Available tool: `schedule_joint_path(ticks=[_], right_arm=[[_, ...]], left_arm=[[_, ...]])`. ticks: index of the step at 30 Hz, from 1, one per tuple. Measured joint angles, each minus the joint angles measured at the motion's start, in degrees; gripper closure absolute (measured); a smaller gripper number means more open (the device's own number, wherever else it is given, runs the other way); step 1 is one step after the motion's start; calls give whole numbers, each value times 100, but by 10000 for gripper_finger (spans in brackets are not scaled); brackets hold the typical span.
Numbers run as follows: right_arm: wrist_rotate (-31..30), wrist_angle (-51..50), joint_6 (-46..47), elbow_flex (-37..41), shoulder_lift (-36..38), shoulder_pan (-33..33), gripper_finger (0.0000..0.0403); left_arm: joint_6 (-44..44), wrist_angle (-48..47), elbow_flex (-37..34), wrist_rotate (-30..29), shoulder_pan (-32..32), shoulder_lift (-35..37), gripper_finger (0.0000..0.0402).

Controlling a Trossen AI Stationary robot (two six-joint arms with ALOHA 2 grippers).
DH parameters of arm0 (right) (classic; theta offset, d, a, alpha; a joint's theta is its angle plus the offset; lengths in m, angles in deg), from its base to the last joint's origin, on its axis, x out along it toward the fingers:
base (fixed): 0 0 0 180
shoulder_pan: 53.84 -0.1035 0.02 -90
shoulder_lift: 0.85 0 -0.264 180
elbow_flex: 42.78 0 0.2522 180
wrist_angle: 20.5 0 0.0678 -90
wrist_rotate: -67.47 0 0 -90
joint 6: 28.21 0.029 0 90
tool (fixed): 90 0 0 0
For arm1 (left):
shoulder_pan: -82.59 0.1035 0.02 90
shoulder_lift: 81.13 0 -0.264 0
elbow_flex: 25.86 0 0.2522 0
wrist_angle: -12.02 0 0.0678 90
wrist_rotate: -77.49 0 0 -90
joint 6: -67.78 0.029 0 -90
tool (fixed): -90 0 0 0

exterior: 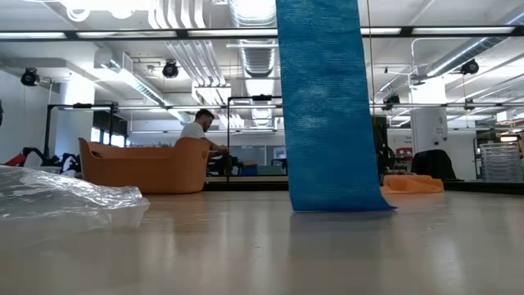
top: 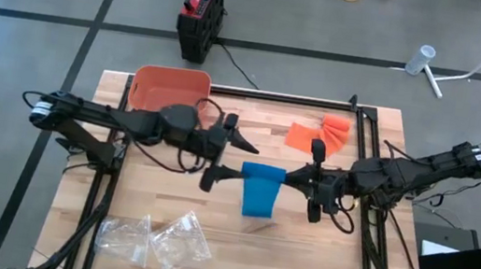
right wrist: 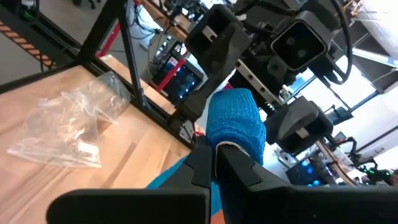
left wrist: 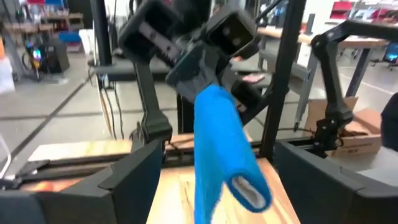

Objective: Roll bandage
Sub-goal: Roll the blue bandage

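At the counter's front-left edge lie 2 crumpled clear plastic bags point(top: 155, 240), side by side. Near the rear-left corner sits 1 orange plastic tub point(top: 168, 90). The left gripper point(top: 230, 156) reaches toward the counter's middle, its fingers spread wide on either side of the rolled end of the blue elastic bandage point(top: 261, 189); whether they touch the roll cannot be told. The 1 bandage hangs at the middle of the counter, its loose strip dropping to the wooden counter point(top: 165, 204) and, in the low view, blocking the middle of the room behind. The right gripper point(top: 312, 187) meets it from the right, fingers shut on the roll's white core. Toward the rear-right corner lie orange folded cloth pieces point(top: 316, 133), fanned; their count is hard to make out. On the floor beyond the counter stands 1 black and red box point(top: 203, 14).
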Motion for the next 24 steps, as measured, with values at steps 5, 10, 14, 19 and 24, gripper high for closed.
schedule_joint_path(ticks=[5,10,14,19,24], right_arm=[[-17,-66,8,0,0,0,400],[-42,-75,41,0,-1,0,400],[-215,-58,247,0,0,0,400],[-323,-33,804,-8,-2,0,379],[-371,-303,1511,-208,32,-70,318]], left_arm=[[-325,-529,401,0,17,-297,127],[-500,-956,631,19,22,-455,207],[-407,-991,639,34,20,-448,327],[-351,-1058,714,12,26,-423,376],[-209,-1189,750,-22,29,-277,390]])
